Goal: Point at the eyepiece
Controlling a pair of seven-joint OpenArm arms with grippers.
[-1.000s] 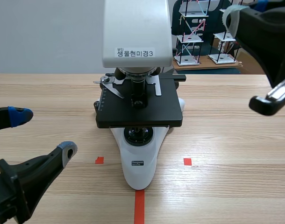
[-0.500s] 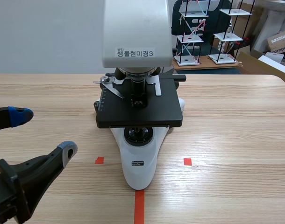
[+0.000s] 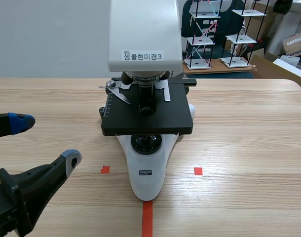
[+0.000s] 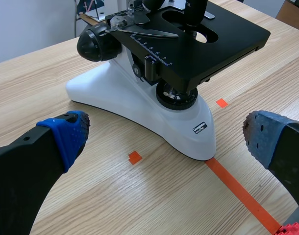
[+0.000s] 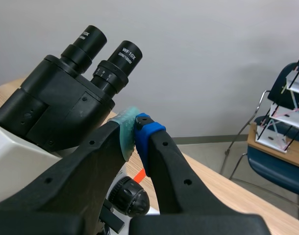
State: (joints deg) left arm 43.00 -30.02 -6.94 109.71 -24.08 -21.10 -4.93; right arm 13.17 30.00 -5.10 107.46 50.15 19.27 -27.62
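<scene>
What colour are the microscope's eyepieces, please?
The eyepieces are black with white lettering; best seen in the right wrist view.

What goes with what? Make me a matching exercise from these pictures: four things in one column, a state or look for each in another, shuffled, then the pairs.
Things:
1. left tool
2. right tool
3. eyepieces
4. stage

States:
A. flat, black, level
B. shut, raised close to the eyepieces
C. open wide, held low
D. two black tubes slanting upward

Pairs: 1-C, 2-B, 3-D, 4-A
</scene>
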